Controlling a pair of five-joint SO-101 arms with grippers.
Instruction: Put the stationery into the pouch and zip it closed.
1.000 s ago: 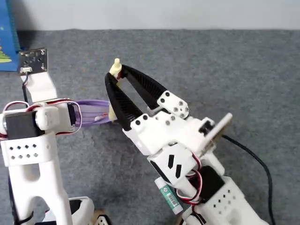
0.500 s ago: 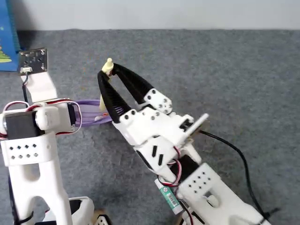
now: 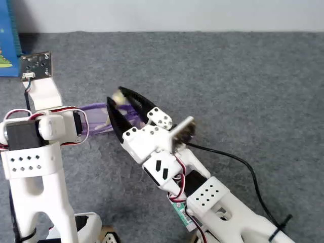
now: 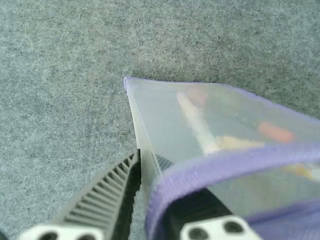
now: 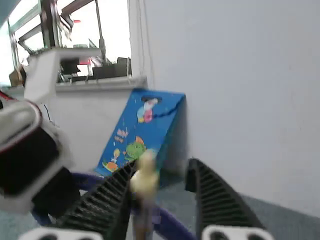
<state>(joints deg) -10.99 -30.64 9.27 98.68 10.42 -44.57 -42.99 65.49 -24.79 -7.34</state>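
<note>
1. A blue printed box (image 3: pixel 7 43) stands at the far left edge of the grey tabletop (image 3: pixel 243 76), against the pale wall.
2. The left arm (image 3: pixel 30 152), white with red and black wires, fills the left side of the high view. Its body hides the left end of the pouch (image 3: pixel 98 112).
3. The left gripper (image 4: pixel 150 165) is clamped on a corner of the pouch, with one black ribbed finger on each side of the clear wall. The pouch is see-through plastic with a purple band along its edge. Inside it lie a pale stick and some orange pieces, all blurred.
4. The pouch lies between the two arms, with a short stretch of purple visible.
5. The right gripper (image 5: pixel 162 167) reaches in from the lower right and covers the right part of the pouch. Its black fingers form a narrow V with a cream stick (image 3: pixel 120 94) loose between the tips, over the pouch's edge. In the right wrist view the stick lies against one finger.
6. A tube with a green label (image 3: pixel 178 210) lies on the tabletop, mostly under the right arm.
7. A black cable (image 3: pixel 238 164) trails across the tabletop to the lower right.
</note>
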